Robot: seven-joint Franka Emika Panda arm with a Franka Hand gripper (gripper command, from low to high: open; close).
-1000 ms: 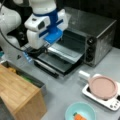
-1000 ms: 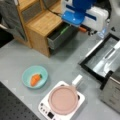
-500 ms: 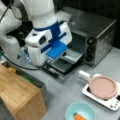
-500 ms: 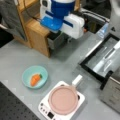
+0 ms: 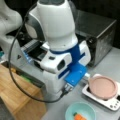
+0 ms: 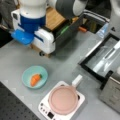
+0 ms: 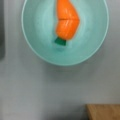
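The arm (image 5: 53,37) fills most of one front view and the upper left of the other. Its gripper is mostly hidden under the blue-and-white wrist housing (image 6: 30,27), but its fingers are spread.

The teal bowl (image 6: 35,76) sits on the grey table (image 6: 15,57) at about 6 o'clock from that housing in a front view, near but apart from it. In the wrist view the bowl (image 7: 37,32) occupies the 12 o'clock half of the frame (cut off at the top edge).

The carrot (image 7: 67,22) lies inside the bowl, orange, in two joined segments, with a small green stub at its 7 o'clock end.

The pink pan (image 6: 63,99) rests on a white hotplate (image 6: 45,106), at 4 o'clock from the bowl.
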